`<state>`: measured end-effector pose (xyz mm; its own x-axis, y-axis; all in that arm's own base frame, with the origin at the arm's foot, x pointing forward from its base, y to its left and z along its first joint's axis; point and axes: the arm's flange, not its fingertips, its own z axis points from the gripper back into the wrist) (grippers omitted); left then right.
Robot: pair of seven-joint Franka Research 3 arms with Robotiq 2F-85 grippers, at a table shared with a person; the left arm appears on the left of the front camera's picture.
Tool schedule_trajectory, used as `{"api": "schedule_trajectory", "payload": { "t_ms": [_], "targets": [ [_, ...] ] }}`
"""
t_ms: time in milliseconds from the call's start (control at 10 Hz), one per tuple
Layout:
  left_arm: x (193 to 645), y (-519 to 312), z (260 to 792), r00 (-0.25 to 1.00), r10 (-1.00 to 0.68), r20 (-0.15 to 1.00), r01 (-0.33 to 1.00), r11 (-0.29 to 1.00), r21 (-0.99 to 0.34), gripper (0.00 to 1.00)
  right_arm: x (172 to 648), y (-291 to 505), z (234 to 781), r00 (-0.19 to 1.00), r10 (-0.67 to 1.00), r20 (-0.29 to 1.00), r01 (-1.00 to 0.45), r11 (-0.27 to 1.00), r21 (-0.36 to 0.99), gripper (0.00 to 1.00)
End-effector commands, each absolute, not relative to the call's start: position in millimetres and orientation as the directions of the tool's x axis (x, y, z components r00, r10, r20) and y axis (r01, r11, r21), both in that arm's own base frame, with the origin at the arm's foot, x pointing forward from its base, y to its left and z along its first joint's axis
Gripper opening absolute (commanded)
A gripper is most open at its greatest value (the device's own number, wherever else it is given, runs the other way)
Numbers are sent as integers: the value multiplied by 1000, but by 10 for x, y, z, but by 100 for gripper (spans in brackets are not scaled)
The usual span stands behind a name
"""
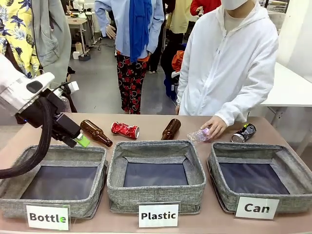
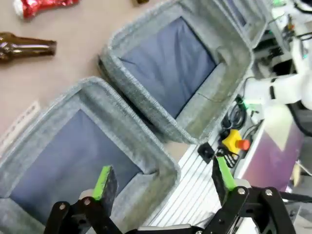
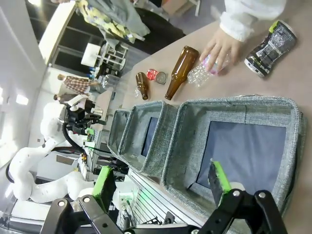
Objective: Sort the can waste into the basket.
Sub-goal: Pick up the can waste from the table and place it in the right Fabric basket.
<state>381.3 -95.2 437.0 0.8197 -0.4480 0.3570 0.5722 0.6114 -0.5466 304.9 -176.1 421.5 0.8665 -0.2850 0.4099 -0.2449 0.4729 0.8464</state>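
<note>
The shiny red crushed can (image 1: 125, 130) lies on the table behind the middle basket, also seen in the left wrist view (image 2: 41, 6) and the right wrist view (image 3: 156, 75). The black crushed can (image 1: 243, 132) (image 3: 270, 48) lies behind the grey "Can" basket (image 1: 292, 200) (image 3: 234, 103), right of the person's hand (image 1: 214, 127). That basket holds nothing. My left gripper (image 1: 78, 140) (image 2: 163, 178) hangs open over the "Bottle" basket. The right gripper (image 3: 161, 180) is open above the near edge of the "Can" basket, nothing between its fingers.
The "Bottle" basket (image 1: 14, 204) and "Plastic" basket (image 1: 117, 192) stand left of the "Can" one. Two brown glass bottles (image 1: 96, 132) (image 1: 171, 128) lie behind them. The person's hand rests on a crushed clear plastic bottle (image 1: 199, 135).
</note>
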Motion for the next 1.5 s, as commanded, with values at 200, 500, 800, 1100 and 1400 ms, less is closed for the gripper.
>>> {"api": "schedule_trajectory", "payload": {
  "t_ms": [200,500,800,1100,1400],
  "targets": [
    [3814,-842,4392,821,-441,363,570,609,-552,100,3066,-1772,4214,849,-289,442,-279,464,841,100],
    [4226,-1391,4617,847,-386,366,525,720,-453,100,3066,-1772,4214,849,-289,442,-279,464,841,100],
    [4540,-1641,4801,827,-506,246,562,718,-411,100,3066,-1772,4214,849,-289,442,-279,464,841,100],
    [3496,-769,4567,658,-689,305,740,516,-432,100,3066,-1772,4214,849,-289,442,-279,464,841,100],
    [2958,-326,4320,722,-520,457,692,566,-449,100,3066,-1772,4214,849,-289,442,-279,464,841,100]
  ]
}}
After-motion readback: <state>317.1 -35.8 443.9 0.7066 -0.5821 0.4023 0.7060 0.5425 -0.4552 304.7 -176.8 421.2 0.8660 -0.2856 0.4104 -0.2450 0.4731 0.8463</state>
